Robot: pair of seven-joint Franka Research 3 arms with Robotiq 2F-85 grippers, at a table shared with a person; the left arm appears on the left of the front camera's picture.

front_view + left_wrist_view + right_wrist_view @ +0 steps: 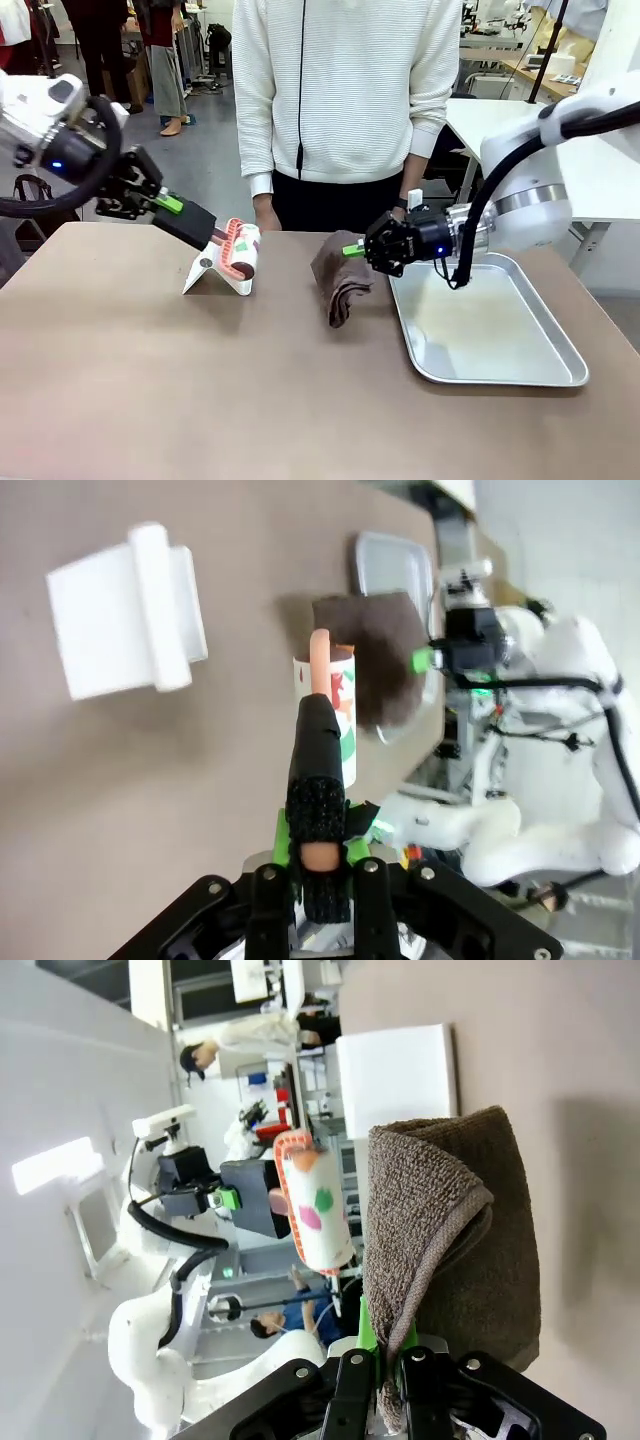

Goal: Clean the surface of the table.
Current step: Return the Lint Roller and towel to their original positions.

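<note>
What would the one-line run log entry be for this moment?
left end effector: shut on lint roller, above white stand | right end effector: shut on brown towel | tray: on table

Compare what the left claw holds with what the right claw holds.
The left claw grips a lint roller by its black handle; the right claw pinches a brown towel. The roller is rigid, white with a colourful print; the towel is soft, folded, plain brown. The roller hangs above its white stand; the towel droops above the table. Both are held shut-clawed.

- Left tool (185,215) reaches in from the left, angled downward, jaws clamped tight.
- Right tool (358,250) extends level toward the middle, jaws clamped tight.
</note>
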